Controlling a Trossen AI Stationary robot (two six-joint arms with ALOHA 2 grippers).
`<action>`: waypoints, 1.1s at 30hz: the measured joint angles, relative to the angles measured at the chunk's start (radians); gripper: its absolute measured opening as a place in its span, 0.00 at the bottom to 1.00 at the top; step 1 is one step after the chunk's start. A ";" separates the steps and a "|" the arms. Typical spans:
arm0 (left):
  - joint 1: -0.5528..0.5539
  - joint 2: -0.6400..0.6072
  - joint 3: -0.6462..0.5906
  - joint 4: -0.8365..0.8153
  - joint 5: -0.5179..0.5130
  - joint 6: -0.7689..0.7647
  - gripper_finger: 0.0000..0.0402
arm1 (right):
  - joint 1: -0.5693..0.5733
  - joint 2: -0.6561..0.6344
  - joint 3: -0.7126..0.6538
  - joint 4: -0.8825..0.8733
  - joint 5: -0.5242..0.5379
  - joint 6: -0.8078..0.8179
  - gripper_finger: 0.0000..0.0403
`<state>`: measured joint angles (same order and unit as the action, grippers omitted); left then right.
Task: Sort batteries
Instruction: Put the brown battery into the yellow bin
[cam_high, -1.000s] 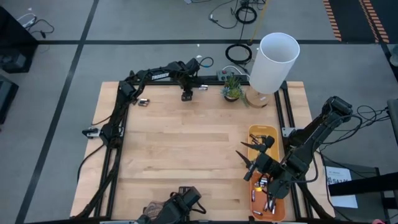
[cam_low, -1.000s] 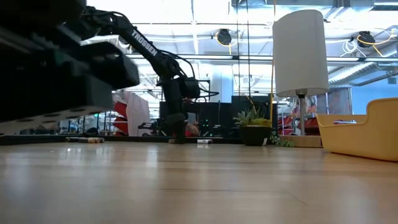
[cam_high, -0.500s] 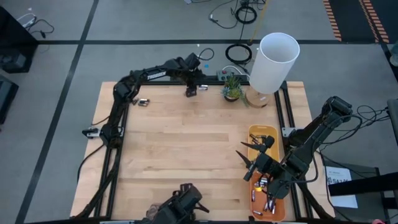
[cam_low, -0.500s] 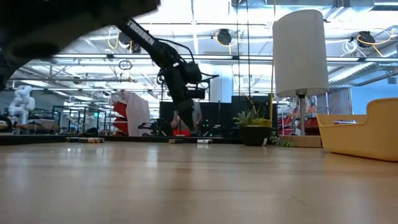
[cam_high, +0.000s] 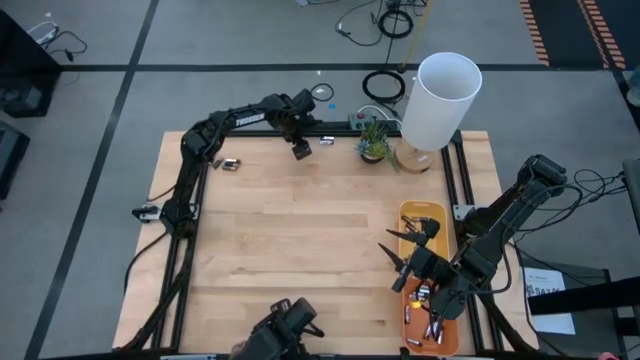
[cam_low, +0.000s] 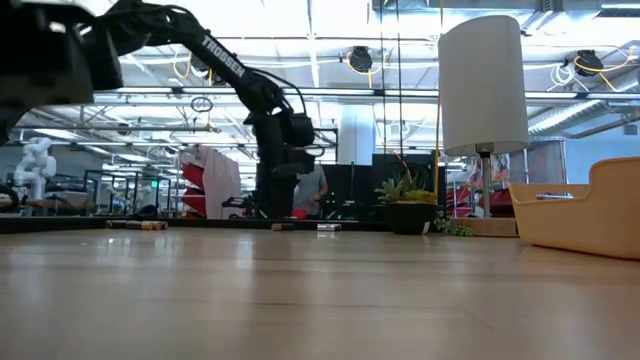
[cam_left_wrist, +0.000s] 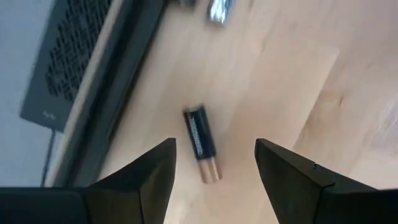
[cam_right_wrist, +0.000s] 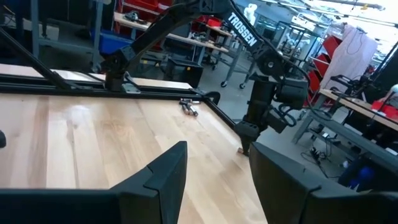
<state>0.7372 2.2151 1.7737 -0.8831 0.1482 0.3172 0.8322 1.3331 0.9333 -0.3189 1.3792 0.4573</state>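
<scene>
Table: pale wood top (cam_high: 300, 240) in a dark frame; places below are given from it.
Loose cells: a small group (cam_high: 230, 164) lies near the table's far left corner, apart from both arms.
Left gripper: (cam_high: 300, 148) hangs over the far edge, about midway along it, fingers (cam_left_wrist: 140, 180) spread wide with nothing between them.
Battery: one dark cell with a copper end (cam_left_wrist: 201, 142) lies flat on the wood right under the left gripper, seen between its open fingers, beside the frame rail; a silvery cell (cam_left_wrist: 219, 9) lies farther along the same edge.
Plant: small black pot (cam_high: 374, 146) at the far edge, right of the left gripper.
Lamp: white shade (cam_high: 440, 100) over the far right corner.
Right gripper: (cam_high: 402, 262) hovers at the right side, just beside the trays, fingers (cam_right_wrist: 154, 180) partly open and empty.
Trays: yellow tray (cam_high: 424, 213) by the right edge; orange tray (cam_high: 446, 335) nearer the front, with several batteries (cam_high: 422, 312) lying in it.
</scene>
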 joint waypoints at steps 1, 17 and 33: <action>0.000 0.000 -0.014 0.012 0.000 -0.005 0.57 | 0.000 0.000 0.000 0.001 -0.001 0.001 0.41; -0.027 -0.008 -0.154 0.150 -0.063 0.032 0.39 | -0.009 0.000 0.000 0.003 -0.020 -0.015 0.41; -0.144 -0.101 -0.135 0.111 -0.016 0.084 0.11 | -0.024 0.000 0.000 0.017 -0.019 -0.025 0.41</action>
<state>0.5929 2.1144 1.6388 -0.7722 0.1322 0.4007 0.8085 1.3331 0.9333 -0.3019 1.3602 0.4324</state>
